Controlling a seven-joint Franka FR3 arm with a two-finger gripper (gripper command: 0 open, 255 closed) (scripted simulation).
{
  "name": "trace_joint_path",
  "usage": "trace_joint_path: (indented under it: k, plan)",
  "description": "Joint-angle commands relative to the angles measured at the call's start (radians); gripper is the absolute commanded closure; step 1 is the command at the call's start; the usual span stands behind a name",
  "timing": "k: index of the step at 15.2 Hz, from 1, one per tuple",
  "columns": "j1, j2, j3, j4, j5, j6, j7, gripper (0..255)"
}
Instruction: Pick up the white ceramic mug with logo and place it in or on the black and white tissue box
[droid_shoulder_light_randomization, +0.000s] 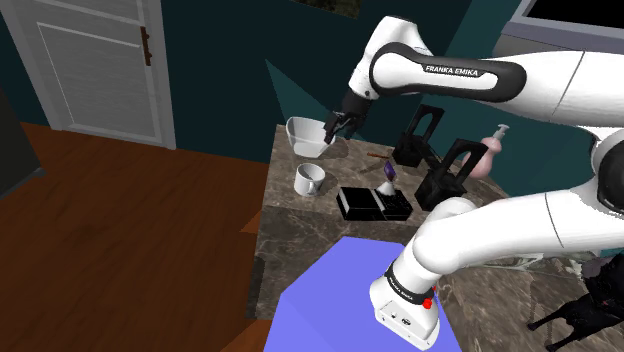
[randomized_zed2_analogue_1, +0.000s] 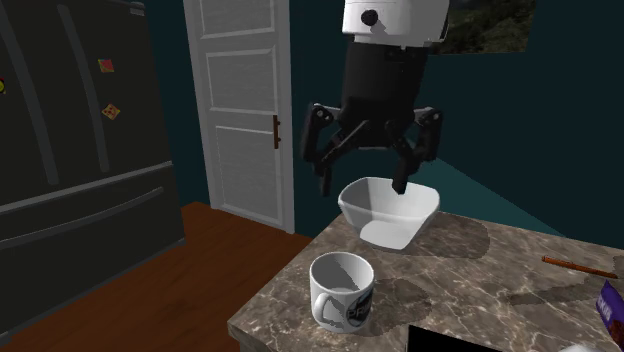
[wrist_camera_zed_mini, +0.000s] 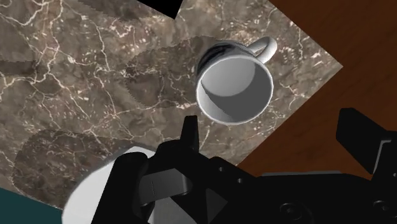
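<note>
A white mug (droid_shoulder_light_randomization: 310, 180) with a dark logo stands upright on the marble counter (droid_shoulder_light_randomization: 300, 230), near its edge. It also appears in the second exterior view (randomized_zed2_analogue_1: 342, 290) and in the wrist view (wrist_camera_zed_mini: 234, 89), with its handle turned away from the gripper. The gripper (droid_shoulder_light_randomization: 337, 127) hangs open above a white bowl (droid_shoulder_light_randomization: 308, 137), clear of the mug. Nothing is between its spread fingers (randomized_zed2_analogue_1: 400, 187). The gripper (randomized_zed2_analogue_1: 362, 188) is higher than the mug and further back on the counter. A flat black tissue box (droid_shoulder_light_randomization: 372, 203) lies beside the mug, toward the shoulder view's right.
The white bowl (randomized_zed2_analogue_1: 390, 212) sits right behind the mug. Two black stands (droid_shoulder_light_randomization: 420, 135), a pink soap dispenser (droid_shoulder_light_randomization: 492, 152), a purple item (droid_shoulder_light_randomization: 388, 172) and a thin brown stick (randomized_zed2_analogue_1: 580, 266) occupy the counter. Wooden floor (wrist_camera_zed_mini: 305, 140) lies beyond the counter edge. A fridge (randomized_zed2_analogue_1: 80, 150) and a white door (randomized_zed2_analogue_1: 245, 110) stand behind.
</note>
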Motion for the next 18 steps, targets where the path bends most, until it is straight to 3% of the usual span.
trace_joint_path:
  k: [1, 12, 18]
  plan:
    - [-0.004, 0.04, -0.016, -0.032, -0.003, 0.067, -0.018, 0]
    - [-0.009, 0.376, -0.121, -0.093, 0.016, 0.419, -0.147, 0]
    - [-0.002, 0.436, -0.126, -0.115, 0.031, 0.499, -0.159, 0]
